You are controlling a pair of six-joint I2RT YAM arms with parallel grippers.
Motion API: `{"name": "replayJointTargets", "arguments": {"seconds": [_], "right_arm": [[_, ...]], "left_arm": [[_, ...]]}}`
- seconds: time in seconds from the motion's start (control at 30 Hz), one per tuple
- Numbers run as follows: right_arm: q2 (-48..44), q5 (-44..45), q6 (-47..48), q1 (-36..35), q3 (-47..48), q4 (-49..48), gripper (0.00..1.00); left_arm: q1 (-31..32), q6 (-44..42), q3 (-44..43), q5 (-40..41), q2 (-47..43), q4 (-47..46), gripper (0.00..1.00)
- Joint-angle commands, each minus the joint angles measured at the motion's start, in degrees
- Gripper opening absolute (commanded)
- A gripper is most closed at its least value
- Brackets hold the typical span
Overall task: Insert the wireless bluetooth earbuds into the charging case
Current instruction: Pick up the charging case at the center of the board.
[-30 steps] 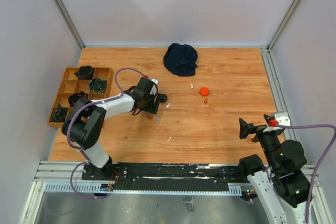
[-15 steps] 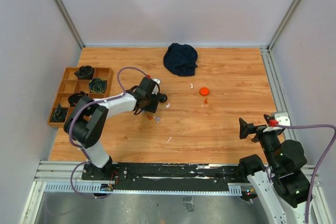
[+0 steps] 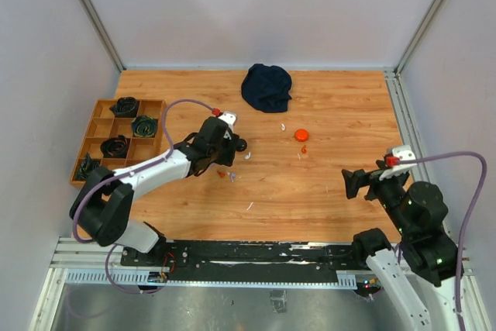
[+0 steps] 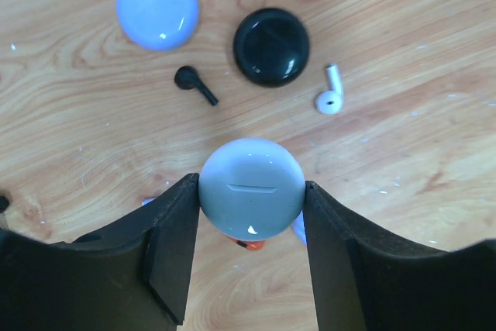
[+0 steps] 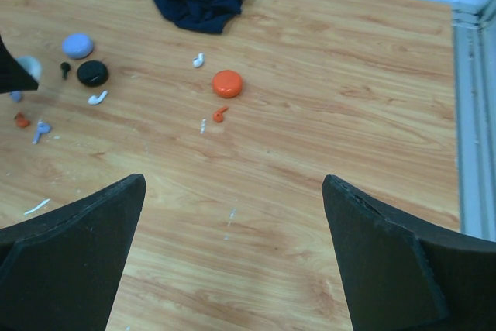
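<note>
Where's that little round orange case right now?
In the top view the orange case sits on the table, right of centre, diagonally below the dark blue cloth. An orange earbud lies on its near side, a white earbud beside its upper left.

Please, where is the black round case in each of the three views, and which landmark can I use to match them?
Top external: the black round case lies left of centre on the table.
Left wrist: upper middle, above the white round case held in the left end effector.
Right wrist: far left, at mid-height.
Shared landmark: the white earbud lying close beside the black case in all three views.
</note>
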State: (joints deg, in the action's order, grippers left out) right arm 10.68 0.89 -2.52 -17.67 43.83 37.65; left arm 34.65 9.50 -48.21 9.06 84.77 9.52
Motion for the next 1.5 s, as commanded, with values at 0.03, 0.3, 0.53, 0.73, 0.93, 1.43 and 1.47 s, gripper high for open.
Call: {"name": "replayJointTargets", "arguments": {"seconds": [0.03,0.3,0.53,0.73,0.93,1.43,1.47], "right_arm": [[10.5,-9.6,-2.6,-1.0,4.1,-0.6,0.99],[25.9,-19.3,-4.6,-1.0,6.0,-0.9,0.99],[33.9,-25.0,-7.5,-1.5,5.8,-6.4,0.99],[38.2,-26.6,-9.8,-5.6,6.1,-11.5,1.00],[42.3,-25.8,-13.8,-10.7,8.0,-15.6,0.94],[51.9,-20.5,-20.2,-27.3,10.4,-24.7,0.72],[52.2,-20.1,-20.2,-28.1,10.4,-25.0,0.70]], "left_arm": [[3.4,1.0,3.4,3.8,-6.8,-5.4,0.50],[10.9,0.1,12.1,8.0,-16.4,-16.3,0.48],[17.8,-4.8,17.0,11.3,-21.8,-23.2,0.46],[22.0,-10.0,21.2,10.4,-25.2,-29.7,0.44],[25.4,-15.3,24.9,10.6,-28.2,-36.8,0.42],[31.8,-25.2,30.3,7.9,-30.9,-46.4,0.38],[32.0,-25.3,30.4,8.0,-30.9,-46.8,0.38]]}}
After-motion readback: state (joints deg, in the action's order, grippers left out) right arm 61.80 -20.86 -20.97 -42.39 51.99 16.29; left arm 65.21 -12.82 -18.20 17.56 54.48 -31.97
